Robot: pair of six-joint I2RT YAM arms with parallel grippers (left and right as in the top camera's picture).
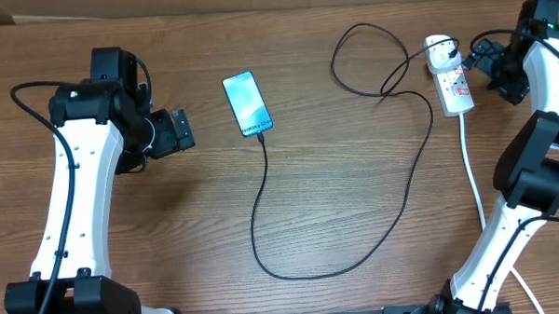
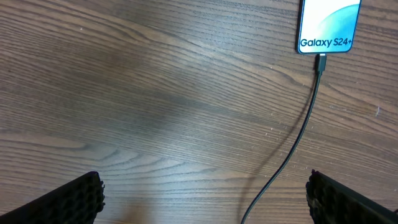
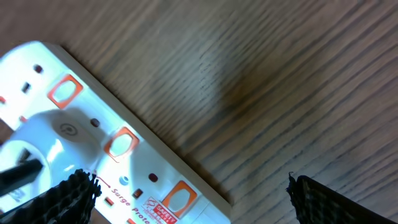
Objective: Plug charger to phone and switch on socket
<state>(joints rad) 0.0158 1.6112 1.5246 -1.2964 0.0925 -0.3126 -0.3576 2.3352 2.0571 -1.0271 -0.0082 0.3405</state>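
phone [image 1: 248, 104], charger [image 1: 262, 204] in its port, near gaping left pincer [image 1: 187, 130]; socket [image 1: 452, 81] beside gaping right pincer [image 1: 475, 59]

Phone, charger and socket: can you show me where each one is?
phone [image 1: 247, 104]: overhead view, on the middle of its screen.
charger [image 2: 321, 63]: left wrist view, on its small black plug tip at the phone's bottom edge.
socket [image 3: 149, 163]: right wrist view, on its white body between two orange-framed switches.
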